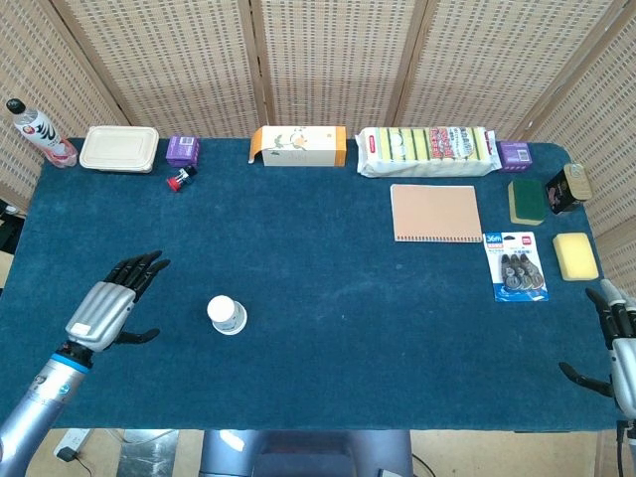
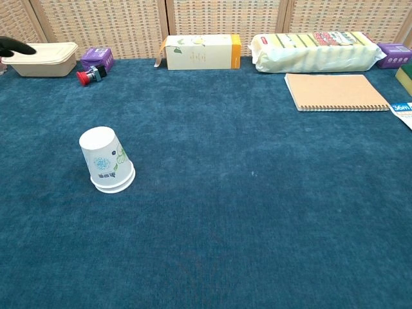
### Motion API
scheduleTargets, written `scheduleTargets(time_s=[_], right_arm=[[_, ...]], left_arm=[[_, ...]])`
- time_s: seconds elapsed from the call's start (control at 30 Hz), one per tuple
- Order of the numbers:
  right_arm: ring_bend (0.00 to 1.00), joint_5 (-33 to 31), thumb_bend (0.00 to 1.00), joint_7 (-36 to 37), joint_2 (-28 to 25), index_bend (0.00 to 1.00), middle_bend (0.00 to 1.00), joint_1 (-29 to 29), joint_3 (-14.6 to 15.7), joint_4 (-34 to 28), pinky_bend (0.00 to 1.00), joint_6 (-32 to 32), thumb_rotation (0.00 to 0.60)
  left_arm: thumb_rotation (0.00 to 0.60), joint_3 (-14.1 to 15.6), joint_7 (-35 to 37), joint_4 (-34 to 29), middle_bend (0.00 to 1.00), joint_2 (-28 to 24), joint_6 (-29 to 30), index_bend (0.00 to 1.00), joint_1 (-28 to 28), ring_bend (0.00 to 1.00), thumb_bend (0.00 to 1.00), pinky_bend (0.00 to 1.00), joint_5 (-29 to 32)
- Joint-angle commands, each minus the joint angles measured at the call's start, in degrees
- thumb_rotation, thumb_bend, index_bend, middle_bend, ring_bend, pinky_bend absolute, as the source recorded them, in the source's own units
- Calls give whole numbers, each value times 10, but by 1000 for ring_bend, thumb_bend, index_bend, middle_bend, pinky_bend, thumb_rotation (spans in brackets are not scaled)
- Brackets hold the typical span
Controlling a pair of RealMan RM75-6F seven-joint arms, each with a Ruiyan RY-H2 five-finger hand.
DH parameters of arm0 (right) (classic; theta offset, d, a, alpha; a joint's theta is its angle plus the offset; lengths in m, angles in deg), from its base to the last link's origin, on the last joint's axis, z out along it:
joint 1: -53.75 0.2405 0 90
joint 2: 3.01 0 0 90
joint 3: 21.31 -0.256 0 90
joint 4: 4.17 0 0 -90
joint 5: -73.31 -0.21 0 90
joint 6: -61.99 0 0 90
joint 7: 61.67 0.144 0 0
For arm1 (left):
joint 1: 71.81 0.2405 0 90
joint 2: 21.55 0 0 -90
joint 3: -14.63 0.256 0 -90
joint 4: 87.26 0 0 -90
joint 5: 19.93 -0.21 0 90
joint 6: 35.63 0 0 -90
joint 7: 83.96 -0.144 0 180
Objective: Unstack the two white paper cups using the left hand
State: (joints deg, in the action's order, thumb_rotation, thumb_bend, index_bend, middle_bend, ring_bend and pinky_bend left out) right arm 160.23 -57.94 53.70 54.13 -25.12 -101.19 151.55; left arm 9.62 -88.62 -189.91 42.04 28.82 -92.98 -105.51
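Note:
The two white paper cups (image 1: 227, 315) (image 2: 106, 160) stand nested and upside down on the blue cloth, left of centre, a green print on the side. My left hand (image 1: 111, 302) hovers open to the left of the stack, fingers spread and pointing up the table, well apart from it; in the chest view only a dark fingertip (image 2: 14, 46) shows at the top left edge. My right hand (image 1: 614, 348) is at the table's right front corner, fingers apart, holding nothing.
Along the back edge: a bottle (image 1: 38, 132), a beige lunch box (image 1: 120, 148), a purple box (image 1: 183, 150), a red-capped item (image 1: 180, 180), a tea carton (image 1: 299, 145), packed sponges (image 1: 428, 149). At right: a notebook (image 1: 435, 213), a blister pack (image 1: 517, 265), a yellow sponge (image 1: 575, 255).

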Motion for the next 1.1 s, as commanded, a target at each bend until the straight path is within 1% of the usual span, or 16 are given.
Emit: scheduleTargets(time_s=[0.03,0.17,0.27,0.4,0.6,0.77,0.97,1.1], right_arm=[[0,1,76,7,-3,58,0,0,1,2,0,-1,600],[0,1,76,16,-6,58,0,-1,1,1,0,-3,600],[0,0,76,21,-8,58,0,-1,0,1,0,-2,600],[0,0,76,27,-10,58,0,-2,1,0,0,-3,600],[0,-3,76,35,-13,58,0,-1,-1,1,0,-7,600],[0,-7,76,42,-13,58,0,-1,-3,4,0,-8,600],[0,-4,76,52,-16,58,0,-1,-2,5,0,-9,600],[0,-5,76,55,-17,57,0,-1,-2,6,0,-9,600]], left_arm=[[600,-22,-122,-64,0,2,-49,123,-43,0,156,65,80],[600,-26,-203,-94,0,14,-66,219,-67,0,173,65,146],[600,-27,-250,-102,0,29,-69,246,-84,0,174,65,192],[600,-29,-281,-98,0,49,-77,256,-107,0,175,65,241],[600,-30,-312,-83,0,85,-80,256,-141,0,176,65,290],[600,-25,-330,-73,0,101,-71,263,-156,0,175,65,317],[600,-18,-338,-63,0,116,-64,296,-171,0,175,65,342],[600,-14,-340,-61,0,122,-60,335,-180,0,185,65,352]])
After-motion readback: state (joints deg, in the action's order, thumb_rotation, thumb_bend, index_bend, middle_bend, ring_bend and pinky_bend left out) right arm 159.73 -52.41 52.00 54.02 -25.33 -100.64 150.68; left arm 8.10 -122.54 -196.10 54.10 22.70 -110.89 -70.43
